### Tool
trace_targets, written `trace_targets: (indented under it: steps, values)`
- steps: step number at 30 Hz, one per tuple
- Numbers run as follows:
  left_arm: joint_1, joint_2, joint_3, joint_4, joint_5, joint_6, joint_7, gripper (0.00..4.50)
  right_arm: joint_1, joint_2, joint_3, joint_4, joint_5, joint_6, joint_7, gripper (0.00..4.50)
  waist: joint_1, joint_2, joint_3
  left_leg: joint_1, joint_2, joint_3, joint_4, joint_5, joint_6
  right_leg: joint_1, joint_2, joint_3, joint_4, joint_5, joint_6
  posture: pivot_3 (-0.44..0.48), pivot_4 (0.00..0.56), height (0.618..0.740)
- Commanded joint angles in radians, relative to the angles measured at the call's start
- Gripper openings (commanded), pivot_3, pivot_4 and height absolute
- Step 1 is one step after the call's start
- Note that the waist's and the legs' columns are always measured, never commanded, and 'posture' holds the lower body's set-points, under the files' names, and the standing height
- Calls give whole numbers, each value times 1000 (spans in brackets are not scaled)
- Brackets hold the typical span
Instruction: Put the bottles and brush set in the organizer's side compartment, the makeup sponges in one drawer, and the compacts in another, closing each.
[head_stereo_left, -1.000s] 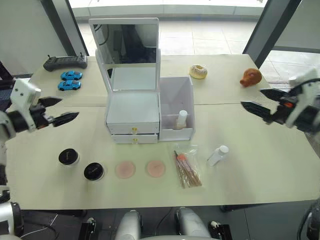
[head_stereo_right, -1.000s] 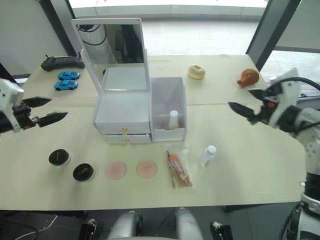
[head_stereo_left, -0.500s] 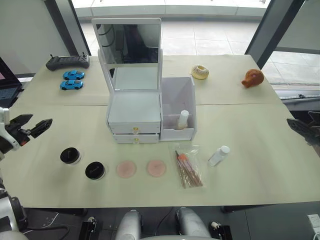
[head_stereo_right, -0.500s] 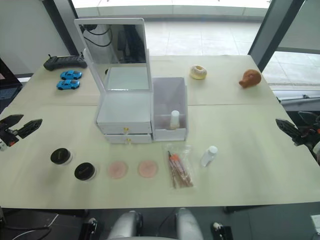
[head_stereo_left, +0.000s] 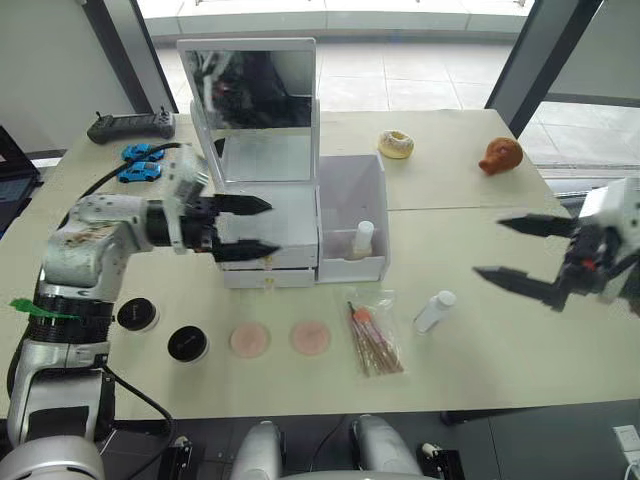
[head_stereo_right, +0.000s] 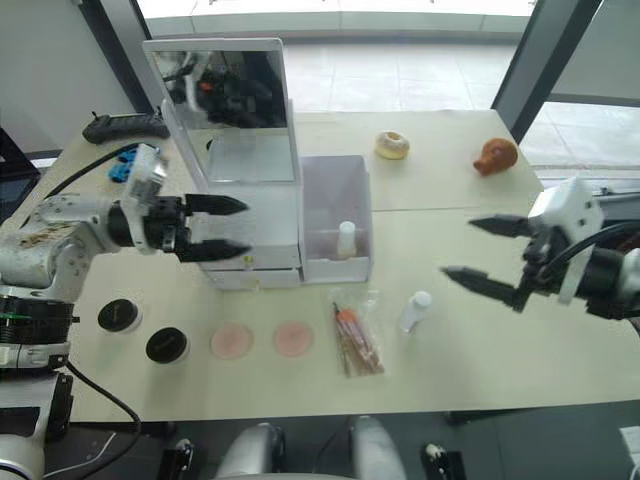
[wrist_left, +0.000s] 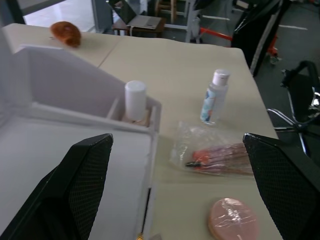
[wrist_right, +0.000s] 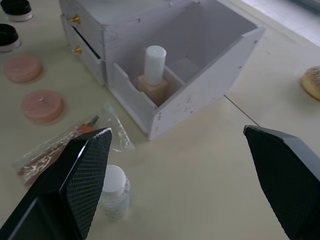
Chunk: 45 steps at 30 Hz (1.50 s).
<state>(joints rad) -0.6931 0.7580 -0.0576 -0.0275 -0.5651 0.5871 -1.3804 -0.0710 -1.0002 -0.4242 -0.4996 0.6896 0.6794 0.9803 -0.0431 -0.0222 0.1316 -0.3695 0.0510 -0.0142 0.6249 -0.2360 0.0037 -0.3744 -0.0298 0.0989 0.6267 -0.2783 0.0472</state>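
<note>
Comparing with half a second ago, we see the left gripper (head_stereo_left: 262, 227) now over the organizer (head_stereo_left: 270, 230) top, jaws open, and the right gripper (head_stereo_left: 510, 250), jaws open, near the white bottle (head_stereo_left: 436, 311) on the table (head_stereo_left: 500, 350). The peach bottle (head_stereo_left: 363, 240) stands in the side compartment (head_stereo_left: 352, 180).

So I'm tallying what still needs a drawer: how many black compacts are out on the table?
2. One compact sits near the table's left edge, below the left arm; the other compact lies just right of it, beside the pink sponges.

Grey arms, black-fingered left pincer (head_stereo_left: 258, 228)
</note>
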Motion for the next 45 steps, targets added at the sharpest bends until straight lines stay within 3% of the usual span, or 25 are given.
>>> trace_targets:
  steps: [1,4,7,20,23,28,33,37,39,45]
  values:
    - [-31,6,-21,-106,-43,45,-24,4500,39,40,24,-77,2,18,-70,4469,1,0,0,0,0,0,0,0,0,1,0,0,0,0,0,0,150,740]
    - [-39,3,-30,-150,-61,77,-17,4500,80,71,37,-98,1,21,-100,4109,0,0,0,1,0,-1,0,0,0,1,0,0,-1,0,1,0,150,740]
    - [-39,-5,-38,-185,-69,96,0,4500,132,73,80,-108,-66,-18,-109,3232,1,0,0,1,0,-1,0,0,0,1,0,-1,-1,-1,0,0,150,740]
    - [-33,-48,-65,-183,-39,79,80,4500,176,132,123,-51,-133,-91,-115,3232,1,-1,1,1,-1,-2,1,0,0,1,0,-1,-1,-1,0,0,150,740]
    - [-31,-48,-69,-171,-15,52,82,4500,185,148,134,-44,-142,-99,-124,2645,1,-1,1,1,-1,-2,1,0,0,1,0,-1,-1,-1,0,0,150,740]
    - [-29,-47,-62,-167,-23,58,78,4500,191,164,119,-43,-127,-97,-121,932,1,-1,1,1,-1,-2,1,0,0,1,0,-1,-1,-1,0,0,150,740]
    - [-24,-40,-47,-134,-19,52,78,4500,175,163,77,-76,-68,-58,-127,860,1,-1,1,1,-1,-2,1,0,0,1,0,-1,-1,-1,0,0,150,740]
    - [4,-26,6,-79,-24,39,93,4500,32,121,55,-108,67,62,-169,860,-6,1,2,1,-1,-2,1,0,0,1,1,0,-1,-1,0,0,150,740]
    - [40,6,38,-49,-13,28,89,4500,-136,93,90,-113,175,150,-192,860,-11,3,2,1,-1,-2,0,0,0,1,1,0,-1,0,0,0,150,740]
    - [142,95,106,-54,24,0,120,4500,-543,126,340,2,106,213,-229,860,-4,1,3,1,0,-9,-1,0,0,-2,3,-2,0,0,-3,0,150,740]
